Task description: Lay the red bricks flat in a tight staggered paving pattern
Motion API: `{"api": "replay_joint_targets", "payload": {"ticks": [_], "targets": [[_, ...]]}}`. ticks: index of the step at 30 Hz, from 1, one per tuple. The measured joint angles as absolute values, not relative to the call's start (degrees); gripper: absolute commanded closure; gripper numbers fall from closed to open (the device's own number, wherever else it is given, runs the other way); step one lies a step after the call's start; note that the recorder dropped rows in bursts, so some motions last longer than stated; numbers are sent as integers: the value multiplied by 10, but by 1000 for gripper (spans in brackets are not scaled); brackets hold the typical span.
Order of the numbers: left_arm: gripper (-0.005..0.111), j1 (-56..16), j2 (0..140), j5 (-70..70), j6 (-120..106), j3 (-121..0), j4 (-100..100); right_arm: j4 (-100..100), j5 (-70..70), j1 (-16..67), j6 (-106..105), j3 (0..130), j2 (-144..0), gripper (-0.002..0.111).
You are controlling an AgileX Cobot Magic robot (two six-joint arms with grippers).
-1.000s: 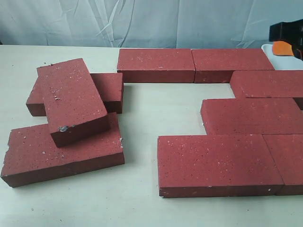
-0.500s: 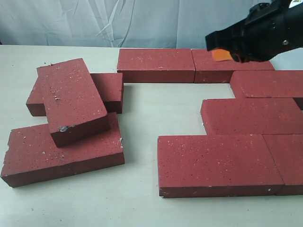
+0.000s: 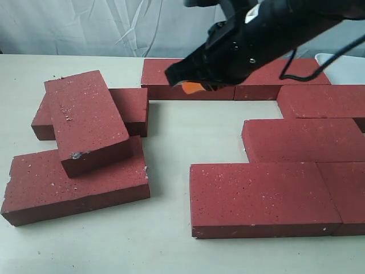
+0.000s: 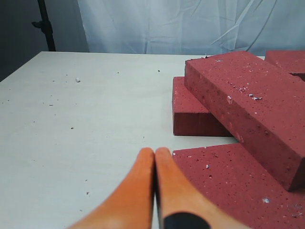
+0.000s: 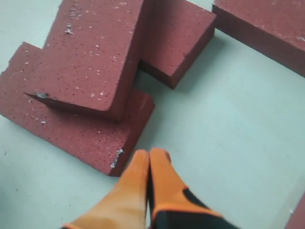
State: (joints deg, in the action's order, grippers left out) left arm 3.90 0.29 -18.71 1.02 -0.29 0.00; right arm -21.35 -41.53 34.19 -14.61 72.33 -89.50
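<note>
Partly hidden bricks (image 3: 158, 75), right pincer (image 3: 191, 88) closed

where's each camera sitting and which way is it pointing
Exterior: off the arms, facing the curtain across the table; shows brick stack, laid bricks, right arm.
Left wrist: low over the table, facing the stack; left pincer shut.
Right wrist: above, looking down on the stack; right pincer shut.
All three share the tilted top brick.

Three views sharing one stack of red bricks (image 3: 85, 123)

The exterior view looks down across the table (image 3: 171, 131) toward the white backdrop (image 3: 85, 25). The left wrist view sits low and close behind the left gripper (image 4: 155, 152). The right wrist view looks steeply down past the right gripper (image 5: 149, 153).
</note>
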Motion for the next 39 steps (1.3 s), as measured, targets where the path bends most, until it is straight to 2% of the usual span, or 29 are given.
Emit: {"api": "replay_joint_targets", "payload": {"ticks": [7,17,39], "targets": [[107,39,3,-187,10,-3,0,-149,-440,381,-111,808,-975,109],[107,39,3,-187,10,-3,0,-27,-463,384,38,872,-1064,109],[107,39,3,-187,10,-3,0,-113,-378,384,66,888,-1127,109]]}}
